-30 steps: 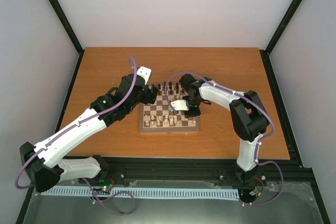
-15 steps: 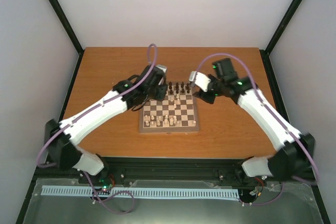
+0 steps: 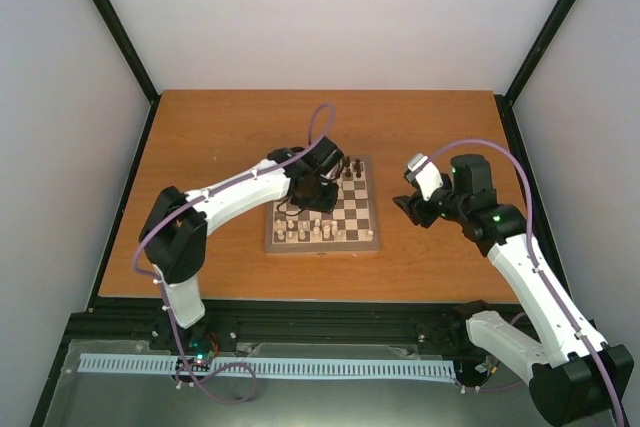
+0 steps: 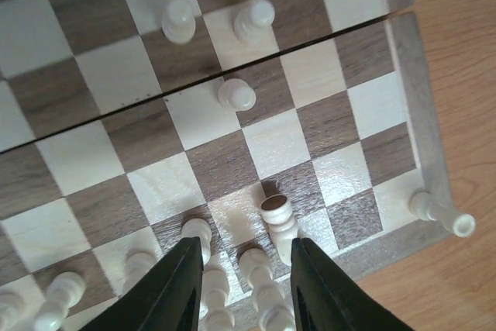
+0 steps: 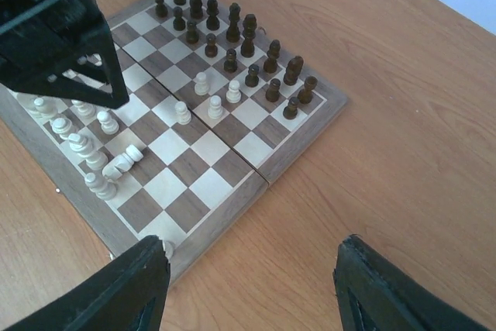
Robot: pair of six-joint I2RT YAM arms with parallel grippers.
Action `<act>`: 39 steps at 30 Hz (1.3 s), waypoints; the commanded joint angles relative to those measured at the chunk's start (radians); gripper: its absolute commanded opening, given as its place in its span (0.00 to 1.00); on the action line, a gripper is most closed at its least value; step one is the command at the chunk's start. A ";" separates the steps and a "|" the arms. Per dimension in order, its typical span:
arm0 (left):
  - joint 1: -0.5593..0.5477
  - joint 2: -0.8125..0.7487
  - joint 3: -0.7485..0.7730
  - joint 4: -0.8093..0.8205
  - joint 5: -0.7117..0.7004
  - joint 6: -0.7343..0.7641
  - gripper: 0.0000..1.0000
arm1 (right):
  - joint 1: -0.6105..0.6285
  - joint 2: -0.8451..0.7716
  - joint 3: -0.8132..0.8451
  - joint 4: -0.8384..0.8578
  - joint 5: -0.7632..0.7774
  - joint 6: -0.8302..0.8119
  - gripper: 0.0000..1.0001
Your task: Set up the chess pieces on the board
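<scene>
While the left fingers (image 4: 180,288) stand parted and empty, rounded cream turned-wood pieces (image 4: 260,269) sit between them on the glossy checkered board (image 4: 232,164); right fingers (image 5: 124,292) gape, empty.

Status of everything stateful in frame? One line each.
board, unfolded flat on the table.
dark pieces, upright in two rows.
cream pieces, mostly upright.
toppled cream piece, on its side on a square.
corner cream piece, upright on its square.
left gripper, open over cream pieces.
right gripper, open, off the board.
</scene>
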 commanded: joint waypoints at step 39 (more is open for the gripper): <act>-0.078 0.303 0.206 -0.150 0.056 -0.061 0.31 | -0.014 -0.033 -0.035 0.045 -0.085 -0.016 0.61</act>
